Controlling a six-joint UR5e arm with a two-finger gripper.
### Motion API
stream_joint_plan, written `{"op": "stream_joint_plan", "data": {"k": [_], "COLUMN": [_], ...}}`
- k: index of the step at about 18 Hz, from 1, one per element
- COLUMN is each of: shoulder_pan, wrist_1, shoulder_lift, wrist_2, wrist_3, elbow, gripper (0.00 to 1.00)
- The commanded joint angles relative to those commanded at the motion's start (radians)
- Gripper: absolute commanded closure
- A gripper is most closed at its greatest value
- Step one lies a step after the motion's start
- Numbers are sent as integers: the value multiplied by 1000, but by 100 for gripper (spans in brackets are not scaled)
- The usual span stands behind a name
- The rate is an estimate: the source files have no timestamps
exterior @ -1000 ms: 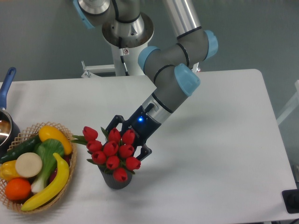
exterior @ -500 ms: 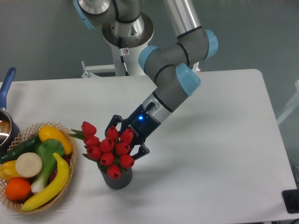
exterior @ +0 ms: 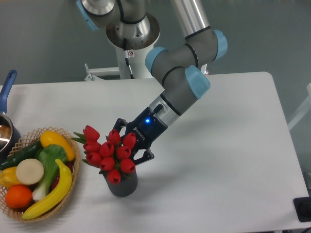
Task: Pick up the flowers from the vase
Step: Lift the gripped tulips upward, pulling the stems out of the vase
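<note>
Compared with a second ago, you see the bunch of red tulip buds with green leaves (exterior: 108, 153) sitting higher and further left, so more of the small dark grey ribbed pot (exterior: 122, 185) shows beneath it, while the pot itself has not shifted on the white table (exterior: 228, 145). The black two-finger gripper (exterior: 131, 145) has also moved slightly up and left with the bunch. To your left of the pot stands a woven wicker basket (exterior: 73, 177) filled with a yellow banana (exterior: 53, 191), an orange (exterior: 19, 196), a green leafy vegetable with a white stalk (exterior: 48, 167) and other produce; the outermost tulip bud reaches towards its rim without touching it. At the far left edge a metal pot with a blue handle (exterior: 7, 90) is partly cut off. Nothing else crowds the pot. The flower heads lie just in front of the gripper and hide its fingertips, so you cannot tell whether the fingers are clamped on the stems or how wide they stand. The lowest bud still hangs just over the pot's mouth, the stems hidden behind the buds.
</note>
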Motion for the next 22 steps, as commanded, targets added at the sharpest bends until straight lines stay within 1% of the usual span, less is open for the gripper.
{"op": "stream_joint_plan", "data": {"k": [4,10,14,17,19,22], "shoulder_pan": [6,28,43,45,45,48], "wrist_1": [-2,-2,-2,-2,-2,-2], "shoulder_lift": [15,57,84,101,106,121], "wrist_2": [-61,-63,-63,-63,-64,-109], "wrist_3": [-12,-100,-115,-187,-201,-238], "elbow": [3,29,32,52,54,63], "gripper": [51,51,51,51,51,51]}}
